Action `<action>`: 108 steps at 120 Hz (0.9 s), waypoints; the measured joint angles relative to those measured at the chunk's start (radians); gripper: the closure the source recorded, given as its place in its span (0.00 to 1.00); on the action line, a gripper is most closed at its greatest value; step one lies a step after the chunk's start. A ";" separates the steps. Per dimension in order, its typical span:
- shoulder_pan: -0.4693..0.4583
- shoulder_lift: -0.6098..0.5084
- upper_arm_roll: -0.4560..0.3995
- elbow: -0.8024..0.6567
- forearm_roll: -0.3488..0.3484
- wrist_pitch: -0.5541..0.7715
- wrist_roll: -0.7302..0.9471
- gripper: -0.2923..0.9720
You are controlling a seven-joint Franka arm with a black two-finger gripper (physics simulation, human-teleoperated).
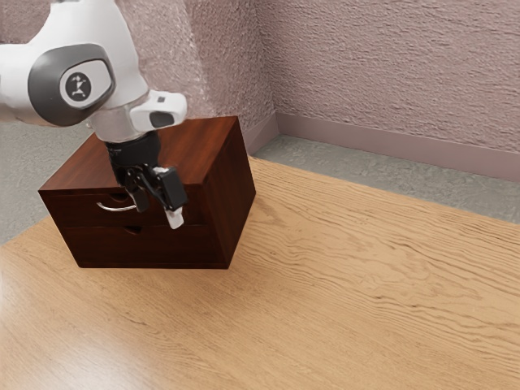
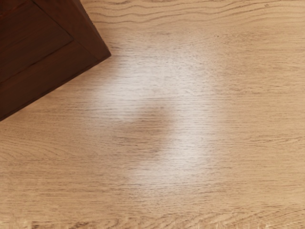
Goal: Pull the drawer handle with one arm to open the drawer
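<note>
Simulated Franka arm (image 1: 73, 77) at a dark wooden cabinet (image 1: 213, 154) standing on a light wood-grain table (image 1: 349, 276). The arm enters from the exterior view's upper left. Its grey joint cap carries a small dark emblem (image 1: 76, 86), too small to read. The black gripper (image 1: 159, 210) hangs in front of the cabinet's face, its jaws apart and clasping nothing, and one finger ends in a white pad (image 1: 174, 218). The upper drawer (image 1: 85, 209) sits flush with the cabinet front. Its curved silver handle (image 1: 116, 207) lies just beside the gripper, toward the exterior view's left; whether they touch cannot be told. A lower drawer (image 1: 106, 244) lies beneath. In the wrist view, a corner of the cabinet (image 2: 38, 47) rests on the table (image 2: 214, 157), where a soft shadow (image 2: 152, 126) falls. A textured pink wall (image 1: 390, 57) rises behind.
</note>
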 joint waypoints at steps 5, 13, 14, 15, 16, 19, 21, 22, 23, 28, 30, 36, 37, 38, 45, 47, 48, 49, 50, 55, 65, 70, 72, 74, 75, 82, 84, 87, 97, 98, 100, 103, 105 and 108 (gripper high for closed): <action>0.000 -0.061 0.000 -0.072 0.015 0.027 0.008 0.23; -0.003 -0.101 0.000 -0.123 0.032 0.059 0.056 0.23; -0.002 -0.103 0.000 -0.126 0.033 0.062 0.065 0.23; -0.002 -0.105 0.000 -0.128 0.035 0.066 0.073 0.23; -0.002 -0.107 0.001 -0.130 0.036 0.069 0.082 0.23; 0.004 -0.111 0.005 -0.135 0.040 0.073 0.108 0.23; 0.010 -0.112 0.008 -0.138 0.042 0.074 0.126 0.23; 0.011 -0.113 0.011 -0.139 0.044 0.074 0.134 0.23; 0.013 -0.114 0.014 -0.139 0.046 0.074 0.143 0.23; 0.016 -0.119 0.053 -0.146 0.053 0.073 0.183 0.23; 0.018 -0.120 0.064 -0.149 0.055 0.072 0.198 0.23; 0.022 -0.123 0.086 -0.153 0.063 0.071 0.242 0.23; 0.023 -0.123 0.088 -0.153 0.064 0.070 0.248 0.23; 0.023 -0.124 0.090 -0.153 0.065 0.070 0.255 0.23; 0.023 -0.124 0.099 -0.153 0.077 0.071 0.303 0.23; 0.022 -0.124 0.100 -0.153 0.081 0.071 0.317 0.23; 0.022 -0.124 0.100 -0.153 0.082 0.071 0.325 0.23; 0.022 -0.124 0.101 -0.153 0.084 0.072 0.333 0.23; 0.022 -0.124 0.101 -0.153 0.085 0.073 0.343 0.23; 0.023 -0.123 0.103 -0.155 0.091 0.079 0.394 0.23; 0.026 -0.122 0.115 -0.156 0.099 0.089 0.494 0.23; 0.026 -0.119 0.118 -0.155 0.103 0.094 0.540 0.23; 0.026 -0.117 0.119 -0.154 0.104 0.096 0.557 0.23; 0.026 -0.115 0.120 -0.154 0.106 0.099 0.574 0.23; 0.025 -0.114 0.120 -0.154 0.107 0.101 0.583 0.23; 0.019 -0.095 0.122 -0.153 0.112 0.116 0.643 0.23; 0.019 -0.087 0.123 -0.153 0.113 0.121 0.659 0.23; 0.018 -0.079 0.125 -0.153 0.114 0.130 0.683 0.23; 0.021 -0.068 0.128 -0.153 0.116 0.156 0.760 0.23; 0.022 -0.067 0.128 -0.153 0.116 0.159 0.767 0.23; 0.023 -0.067 0.128 -0.153 0.116 0.163 0.781 0.23; 0.025 -0.066 0.129 -0.153 0.116 0.169 0.802 0.23; 0.026 -0.065 0.129 -0.153 0.116 0.173 0.815 0.23; 0.029 -0.064 0.129 -0.154 0.115 0.179 0.833 0.23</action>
